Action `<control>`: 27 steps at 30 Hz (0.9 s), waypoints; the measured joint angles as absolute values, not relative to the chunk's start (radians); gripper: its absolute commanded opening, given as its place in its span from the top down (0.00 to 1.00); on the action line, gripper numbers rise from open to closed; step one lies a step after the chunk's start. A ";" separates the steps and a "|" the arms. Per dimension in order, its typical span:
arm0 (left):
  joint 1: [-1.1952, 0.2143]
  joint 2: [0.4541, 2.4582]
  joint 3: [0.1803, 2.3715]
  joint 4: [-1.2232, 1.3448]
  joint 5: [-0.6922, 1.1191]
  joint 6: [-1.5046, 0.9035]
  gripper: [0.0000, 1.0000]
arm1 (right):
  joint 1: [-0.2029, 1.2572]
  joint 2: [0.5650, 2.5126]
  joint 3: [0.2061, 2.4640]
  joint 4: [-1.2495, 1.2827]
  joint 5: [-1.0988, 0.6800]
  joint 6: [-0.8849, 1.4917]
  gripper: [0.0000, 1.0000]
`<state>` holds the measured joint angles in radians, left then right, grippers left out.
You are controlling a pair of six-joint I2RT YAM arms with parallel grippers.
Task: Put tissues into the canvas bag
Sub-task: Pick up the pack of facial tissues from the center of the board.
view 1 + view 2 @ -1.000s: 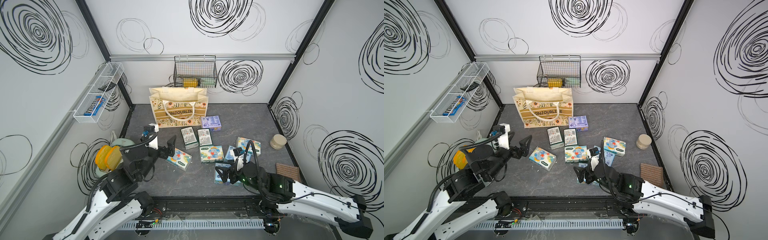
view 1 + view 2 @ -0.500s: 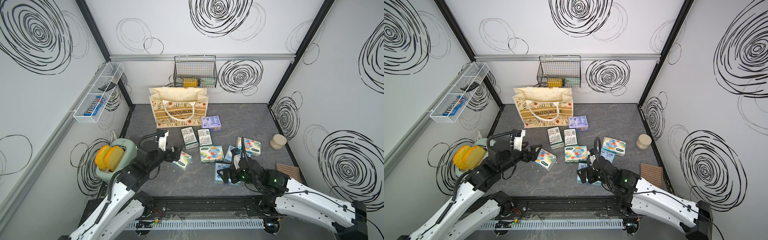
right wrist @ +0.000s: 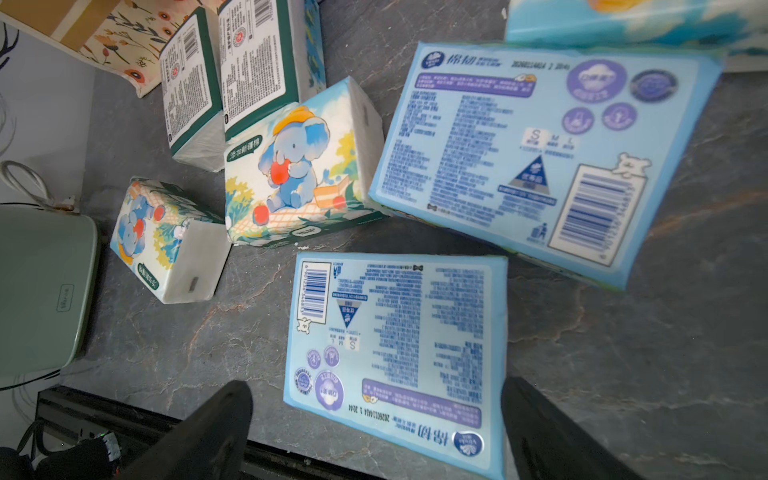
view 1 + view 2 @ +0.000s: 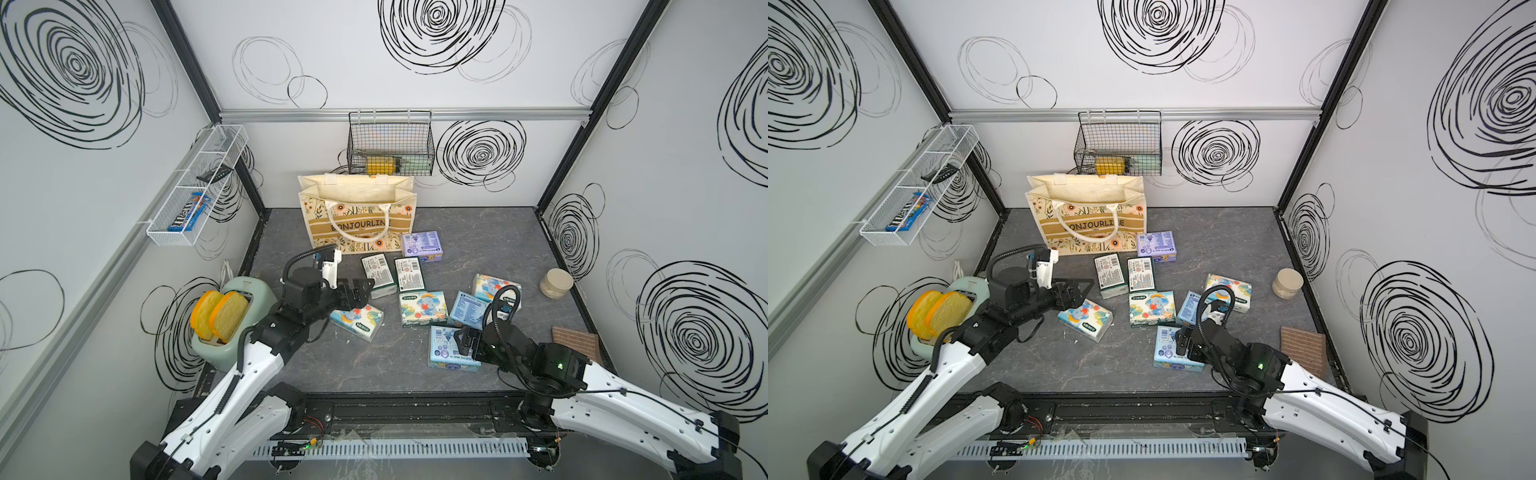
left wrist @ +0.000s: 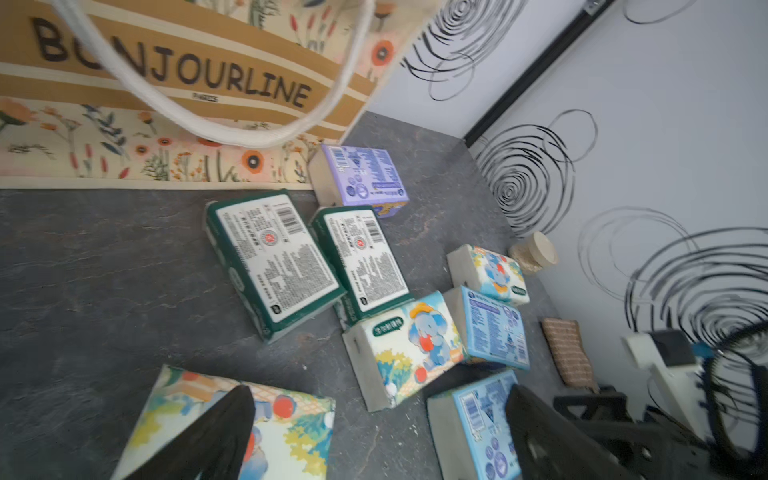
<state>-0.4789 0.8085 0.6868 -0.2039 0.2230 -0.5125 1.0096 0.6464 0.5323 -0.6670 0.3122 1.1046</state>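
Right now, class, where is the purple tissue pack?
In both top views the purple tissue pack lies toward the back, beside the canvas bag's right-hand bottom corner, just behind a dark green tissue pack.

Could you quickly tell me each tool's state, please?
Left tool: open, empty, near an elephant-print plastic-wrapped tissue pack.
Right tool: open, empty, over a light blue plastic-wrapped tissue pack.
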 measured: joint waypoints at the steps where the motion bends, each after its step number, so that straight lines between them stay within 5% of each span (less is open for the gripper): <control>1: -0.562 0.780 0.680 -0.207 0.191 -0.517 0.02 | 1.008 0.642 0.521 -0.663 0.312 1.110 0.03; 8: -1.155 0.814 0.665 -0.201 -0.098 -0.599 0.04 | 0.985 0.606 0.405 -0.630 0.311 1.126 0.03; 12: -1.330 1.008 0.664 -0.183 -0.210 -0.632 0.12 | 0.961 0.577 0.363 -0.601 0.288 1.121 0.02; 17: -1.341 1.142 0.654 -0.141 -0.255 -0.640 0.14 | 0.952 0.498 0.306 -0.531 0.239 1.093 0.03; 20: -1.306 1.160 0.636 -0.086 -0.241 -0.647 0.31 | 0.938 0.455 0.271 -0.492 0.206 1.081 0.02; 23: -1.250 1.181 0.624 -0.030 -0.205 -0.645 0.60 | 0.908 0.439 0.237 -0.456 0.167 1.065 0.03; 27: -1.189 1.219 0.620 0.035 -0.150 -0.636 0.64 | 0.865 0.410 0.175 -0.398 0.091 1.044 0.02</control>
